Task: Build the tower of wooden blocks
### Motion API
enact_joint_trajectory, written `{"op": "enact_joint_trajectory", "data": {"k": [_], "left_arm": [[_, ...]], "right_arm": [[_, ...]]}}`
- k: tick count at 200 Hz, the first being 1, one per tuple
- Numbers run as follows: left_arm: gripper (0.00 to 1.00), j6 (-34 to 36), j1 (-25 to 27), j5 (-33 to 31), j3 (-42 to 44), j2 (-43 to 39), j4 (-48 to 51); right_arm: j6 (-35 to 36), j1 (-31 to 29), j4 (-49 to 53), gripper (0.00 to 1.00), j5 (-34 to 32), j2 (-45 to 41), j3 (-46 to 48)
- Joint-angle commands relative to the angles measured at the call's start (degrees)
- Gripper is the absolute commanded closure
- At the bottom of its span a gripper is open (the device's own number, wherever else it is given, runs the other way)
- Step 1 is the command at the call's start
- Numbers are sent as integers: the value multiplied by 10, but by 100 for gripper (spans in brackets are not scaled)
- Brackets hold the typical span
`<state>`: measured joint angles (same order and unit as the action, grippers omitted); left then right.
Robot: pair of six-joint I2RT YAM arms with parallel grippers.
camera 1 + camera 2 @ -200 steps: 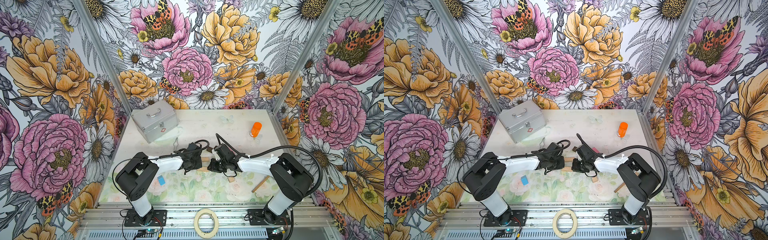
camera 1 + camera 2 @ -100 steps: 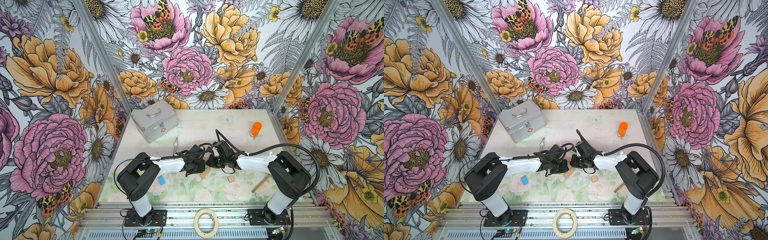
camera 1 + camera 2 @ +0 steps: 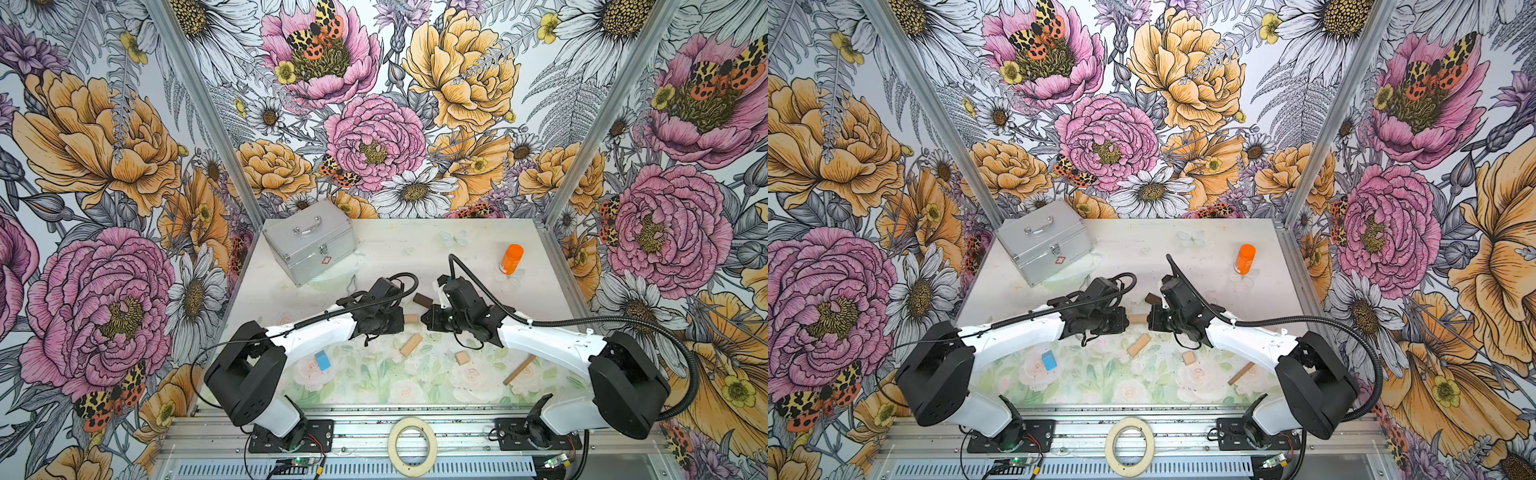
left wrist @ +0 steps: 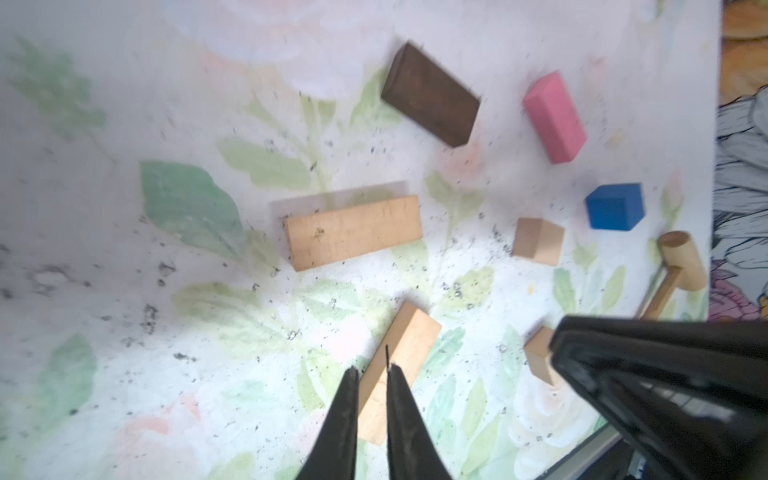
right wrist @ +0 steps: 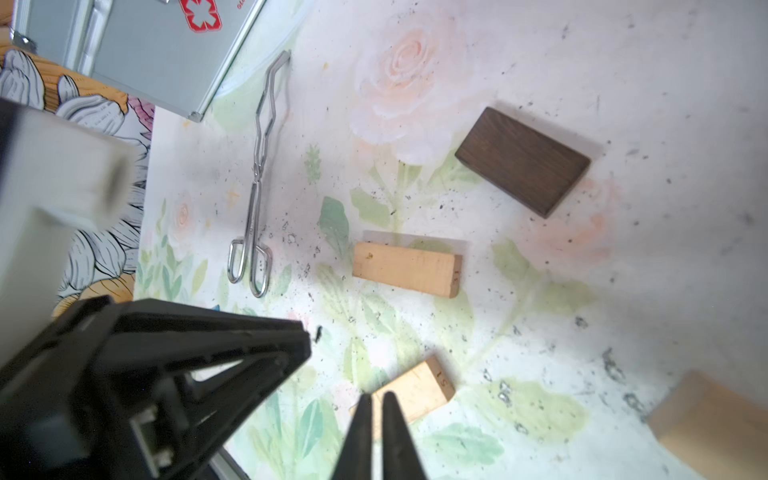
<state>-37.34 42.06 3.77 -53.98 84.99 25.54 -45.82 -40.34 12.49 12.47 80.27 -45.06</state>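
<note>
Right gripper [image 5: 376,401] has just pinched together, empty; left gripper [image 4: 372,374] hangs slightly ajar, empty, near a tan bar [image 4: 415,336].

1. Both top views look steeply down from high over the front edge of the table [image 3: 415,249], nearly identical, covering it all.
2. The left wrist view hangs close above the table, angled down.
3. The right wrist view likewise; both share the dark brown bar [image 4: 432,99] and a tan bar [image 4: 353,232].
</note>
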Motion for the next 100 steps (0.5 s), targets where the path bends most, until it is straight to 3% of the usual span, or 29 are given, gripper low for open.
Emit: {"op": "enact_joint_trajectory", "data": {"k": [1, 45, 100], "left_arm": [[84, 37, -21, -43, -21, -47, 28], [83, 60, -57, -68, -18, -123, 46], [82, 61, -93, -79, 1, -173, 47]], "right_arm": [[-13, -24, 36, 100, -17, -1, 31], [-39, -78, 34, 100, -23, 42, 42], [-41, -89, 2, 100, 0, 129, 17]]}}
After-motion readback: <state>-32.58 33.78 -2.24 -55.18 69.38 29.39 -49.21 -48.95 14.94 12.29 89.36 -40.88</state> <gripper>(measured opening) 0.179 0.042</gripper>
